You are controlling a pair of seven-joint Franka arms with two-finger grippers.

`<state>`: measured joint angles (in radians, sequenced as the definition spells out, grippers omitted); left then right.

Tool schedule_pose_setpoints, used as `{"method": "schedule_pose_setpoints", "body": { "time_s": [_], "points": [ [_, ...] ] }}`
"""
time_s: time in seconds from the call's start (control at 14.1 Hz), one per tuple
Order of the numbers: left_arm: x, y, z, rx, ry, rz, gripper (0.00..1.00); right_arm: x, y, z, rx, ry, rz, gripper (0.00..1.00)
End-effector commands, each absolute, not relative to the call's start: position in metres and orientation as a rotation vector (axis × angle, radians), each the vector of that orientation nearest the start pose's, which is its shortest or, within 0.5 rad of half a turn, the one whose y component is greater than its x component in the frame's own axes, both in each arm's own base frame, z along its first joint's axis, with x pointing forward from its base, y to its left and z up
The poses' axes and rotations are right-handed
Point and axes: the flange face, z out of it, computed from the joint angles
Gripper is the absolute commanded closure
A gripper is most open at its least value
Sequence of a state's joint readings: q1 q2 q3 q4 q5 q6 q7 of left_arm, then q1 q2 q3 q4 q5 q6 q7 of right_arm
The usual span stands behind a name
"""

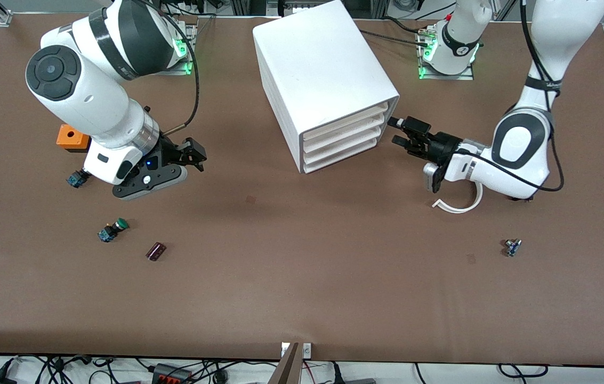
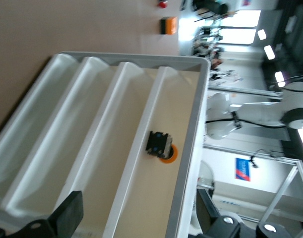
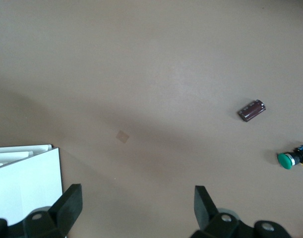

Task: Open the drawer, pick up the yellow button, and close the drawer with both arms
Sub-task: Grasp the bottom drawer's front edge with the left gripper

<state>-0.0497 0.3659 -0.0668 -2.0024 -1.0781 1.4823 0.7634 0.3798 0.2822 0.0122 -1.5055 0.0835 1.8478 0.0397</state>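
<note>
**Drawer shut, button seen inside, both grippers wide**

Front view: the drawer point(image 1: 347, 121), uppermost of four in the white cabinet point(image 1: 323, 64), sits flush with the three below it. The cabinet stands at twelve o'clock on the table point(image 1: 302, 298). The left gripper point(image 1: 400, 133) hangs just beside the drawer fronts, at three o'clock from them and level with the upper drawers, with its jaws spread wide and nothing between them. The right gripper point(image 1: 195, 156) hovers over bare table at nine o'clock from the cabinet, its jaws also wide and empty. Under the right arm lie an orange box point(image 1: 72, 137) and a blue-based part point(image 1: 77, 178). A green-capped button point(image 1: 112, 230) and a dark maroon cylinder point(image 1: 156, 250) lie at eight o'clock from the table's middle. A white curved strip point(image 1: 459, 205) and a small blue part point(image 1: 513, 247) lie at four o'clock.

Left wrist view: the four drawer fronts fill the picture. The button point(image 2: 160, 146), with its orange cap and black base, lies on its side in the uppermost drawer point(image 2: 141, 208). The black fingers point(image 2: 67, 213) stand far apart.

Right wrist view: wide-set fingers point(image 3: 67, 203) hang over bare table, with a cabinet corner point(image 3: 27, 183), the maroon cylinder point(image 3: 252, 110) and the green-capped button point(image 3: 292, 157) in sight.
</note>
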Motion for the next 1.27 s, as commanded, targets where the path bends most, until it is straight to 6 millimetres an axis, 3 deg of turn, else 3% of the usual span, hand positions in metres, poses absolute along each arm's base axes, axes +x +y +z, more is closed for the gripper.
{"method": "schedule_pose_setpoints", "body": {
  "time_s": [0.0,0.14,0.35,0.71,0.92,0.99,1.13,1.2],
  "points": [
    [0.498,-0.173,0.264,1.743,-0.390,-0.392,0.01,0.607,0.259,0.512,-2.994,-0.486,-0.078,0.00],
    [0.490,-0.182,0.256,1.723,-0.368,-0.400,0.09,0.607,0.259,0.509,-2.995,-0.486,-0.071,0.00],
    [0.479,-0.202,0.247,1.681,-0.372,-0.396,0.13,0.607,0.259,0.509,-2.995,-0.488,-0.071,0.00],
    [0.462,-0.214,0.221,1.635,-0.448,-0.374,0.45,0.608,0.259,0.510,-2.995,-0.486,-0.073,0.00],
    [0.461,-0.214,0.217,1.625,-0.460,-0.363,0.82,0.608,0.259,0.510,-2.995,-0.486,-0.073,0.00],
    [0.462,-0.213,0.217,1.625,-0.460,-0.361,0.90,0.608,0.259,0.510,-2.995,-0.486,-0.073,0.00],
    [0.469,-0.208,0.219,1.635,-0.456,-0.353,0.97,0.608,0.259,0.510,-2.995,-0.484,-0.076,0.00],
    [0.483,-0.206,0.225,1.643,-0.465,-0.332,0.97,0.608,0.259,0.510,-2.995,-0.484,-0.076,0.00]
  ]
}}
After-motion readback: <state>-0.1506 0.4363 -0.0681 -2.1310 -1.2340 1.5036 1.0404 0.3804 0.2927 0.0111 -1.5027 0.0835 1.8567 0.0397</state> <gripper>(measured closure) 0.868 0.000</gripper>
